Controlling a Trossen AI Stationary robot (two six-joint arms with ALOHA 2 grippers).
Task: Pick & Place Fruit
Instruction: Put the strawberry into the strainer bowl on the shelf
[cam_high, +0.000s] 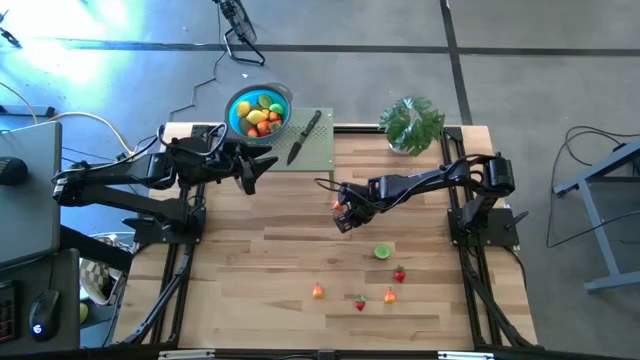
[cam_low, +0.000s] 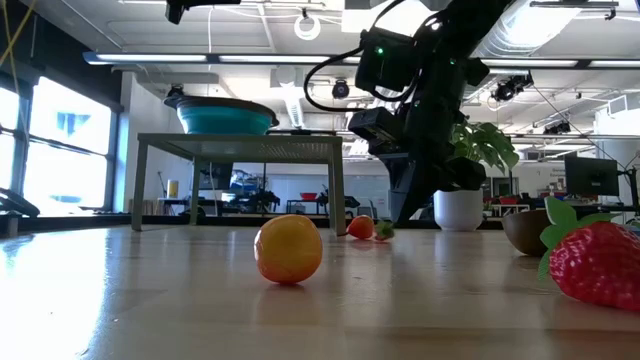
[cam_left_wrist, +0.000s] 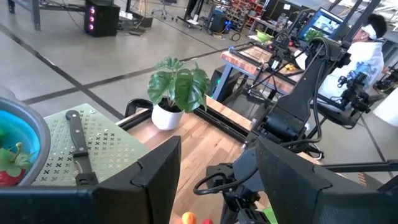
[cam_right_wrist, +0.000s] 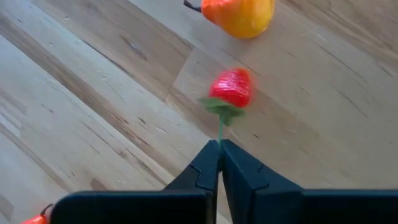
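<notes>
Item: red strawberry (cam_right_wrist: 232, 87), hanging over the wooden table (cam_high: 280, 250) by its green stem, nipped between the right gripper (cam_right_wrist: 220, 151) fingertips, berry pointing straight ahead; left gripper (cam_high: 252, 170) idle, parted, near the blue bowl (cam_high: 282, 100).

A: What surrounds the table?

B: A grey concrete floor (cam_high: 120, 70) with dark seams. Bright light glares on it at ten o'clock in the overhead view. A desk (cam_high: 25, 200) with a mouse (cam_high: 40, 325) stands at nine o'clock, and a grey frame (cam_high: 600, 200) at three o'clock.

A: And the room behind?

B: An open workshop. Tall windows (cam_low: 50, 150) sit at nine o'clock in the level view, ceiling strip lights (cam_low: 200, 58) at twelve, and a monitor (cam_low: 590, 178) at three o'clock.
</notes>
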